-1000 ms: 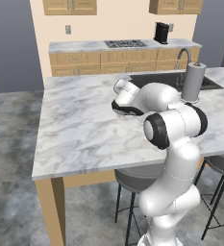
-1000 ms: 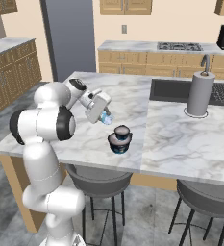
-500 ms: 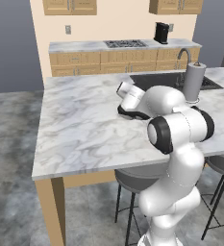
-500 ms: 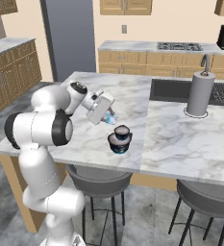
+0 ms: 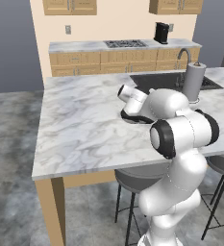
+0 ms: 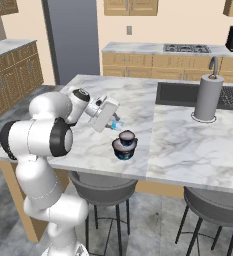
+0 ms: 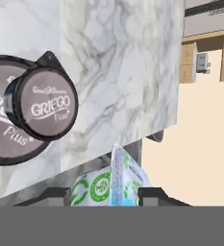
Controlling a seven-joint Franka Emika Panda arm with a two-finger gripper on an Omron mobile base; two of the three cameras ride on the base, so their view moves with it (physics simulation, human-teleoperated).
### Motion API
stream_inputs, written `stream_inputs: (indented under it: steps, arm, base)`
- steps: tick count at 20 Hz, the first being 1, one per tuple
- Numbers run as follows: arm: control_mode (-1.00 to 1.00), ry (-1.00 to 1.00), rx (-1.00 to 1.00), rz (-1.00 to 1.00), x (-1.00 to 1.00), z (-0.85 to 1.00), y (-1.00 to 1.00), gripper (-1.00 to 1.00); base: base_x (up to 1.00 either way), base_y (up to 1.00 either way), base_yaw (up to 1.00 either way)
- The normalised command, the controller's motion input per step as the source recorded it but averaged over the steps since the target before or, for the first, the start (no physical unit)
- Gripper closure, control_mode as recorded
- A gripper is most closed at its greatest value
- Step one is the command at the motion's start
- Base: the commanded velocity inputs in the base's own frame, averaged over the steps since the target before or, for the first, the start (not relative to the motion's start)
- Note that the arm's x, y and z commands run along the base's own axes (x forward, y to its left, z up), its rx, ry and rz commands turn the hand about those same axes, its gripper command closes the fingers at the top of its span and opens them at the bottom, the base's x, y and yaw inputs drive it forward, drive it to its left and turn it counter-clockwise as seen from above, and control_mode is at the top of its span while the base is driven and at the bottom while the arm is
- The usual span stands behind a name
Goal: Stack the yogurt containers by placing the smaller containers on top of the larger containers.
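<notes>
Holding the tiny pale-blue cup (image 7: 112,185) between its 2 fingertips, the gripper (image 6: 112,121) hangs above the marble counter (image 6: 188,145), just beside the other 2 yogurt tubs and a little higher than them. The cup shows in the right base view as a pale-blue speck at the jaw ends (image 6: 117,122), and in the hand view its green-and-white label sits between the dark tips. The small dark tub (image 6: 126,137) already stands on top of the wider dark-blue tub (image 6: 124,149), both upright near the counter's front edge. From the hand camera their grey lids read "GRIEGO Plus", the small lid (image 7: 45,104) overlapping the larger one (image 7: 3,132). A paper towel roll (image 6: 208,97) stands well apart by the sink (image 6: 198,94), with 2 stools (image 6: 102,182) under the counter.
</notes>
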Motion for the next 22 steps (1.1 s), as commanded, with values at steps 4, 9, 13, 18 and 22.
stream_inputs:
  steps: [4,9,13,18,22]
  arm:
    - [-1.0,0.07,0.0,0.09,0.04,-0.17,0.0,1.0]
    - [-1.0,0.05,0.02,0.07,0.1,-0.11,0.0,1.0]
    - [-1.0,0.0,0.03,0.06,0.19,-0.06,0.0,1.0]
    - [-1.0,0.0,0.04,0.03,0.11,-0.08,0.0,1.0]
    - [-1.0,0.0,0.03,0.02,0.02,-0.14,0.0,1.0]
  base:
    - [0.0,0.0,0.0]
    - [0.0,0.0,0.0]
    - [0.0,0.0,0.0]
    - [0.0,0.0,0.0]
    - [0.0,0.0,0.0]
